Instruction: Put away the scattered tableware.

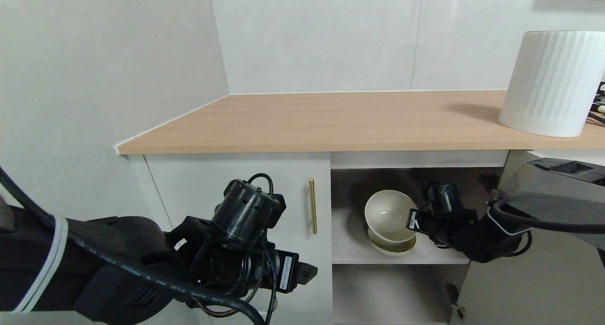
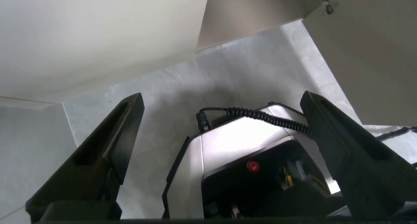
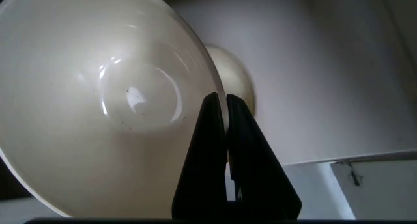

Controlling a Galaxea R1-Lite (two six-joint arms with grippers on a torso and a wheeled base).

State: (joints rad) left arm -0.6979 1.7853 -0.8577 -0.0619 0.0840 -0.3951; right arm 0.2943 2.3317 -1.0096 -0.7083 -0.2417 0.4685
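**Bowl held by its rim, tipped over another bowl**

Nearest, the left fingers [image 2: 117, 146] hang spread and empty in front of the closed cabinet door [image 1: 189, 183], well apart from the tableware. Farther in, the right fingers [image 3: 212, 133] are clenched on the rim of the cream bowl [image 3: 111, 100]. The bowl lies to their left inside the open cabinet, mouth tipped toward the robot, foot low over another bowl on the shelf [image 1: 347, 249]. Whether the foot touches the other bowl is unclear. The next move probably turns on levelling the bowl before letting go.
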